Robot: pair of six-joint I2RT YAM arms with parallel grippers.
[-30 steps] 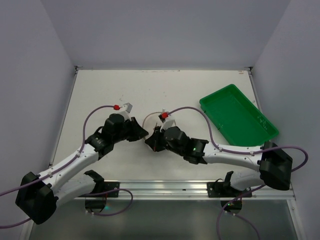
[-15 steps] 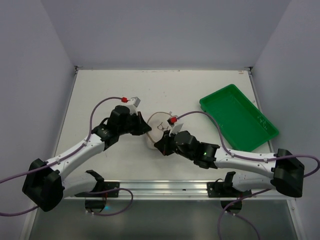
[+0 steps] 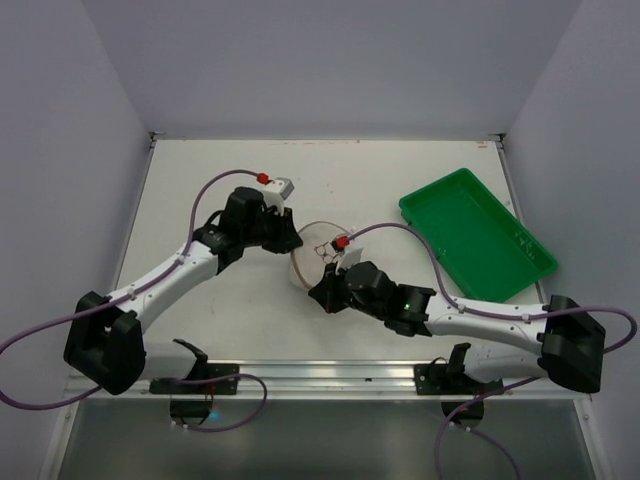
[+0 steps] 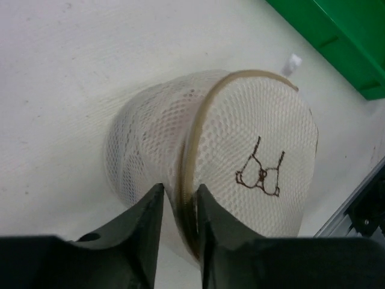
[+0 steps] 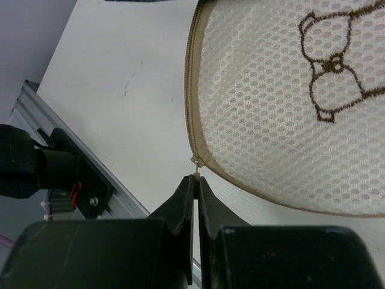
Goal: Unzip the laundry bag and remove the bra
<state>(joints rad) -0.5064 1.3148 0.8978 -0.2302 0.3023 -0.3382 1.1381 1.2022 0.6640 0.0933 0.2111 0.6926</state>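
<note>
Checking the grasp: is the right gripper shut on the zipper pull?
Yes, the right gripper pinches the zipper pull at the laundry bag's tan rim.

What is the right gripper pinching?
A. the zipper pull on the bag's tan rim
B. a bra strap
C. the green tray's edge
A: the right gripper is shut on the small zipper pull at the rim of the laundry bag.

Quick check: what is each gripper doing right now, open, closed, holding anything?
The left gripper is partly open around the laundry bag at its tan rim.
The right gripper is closed on the zipper pull.
</note>
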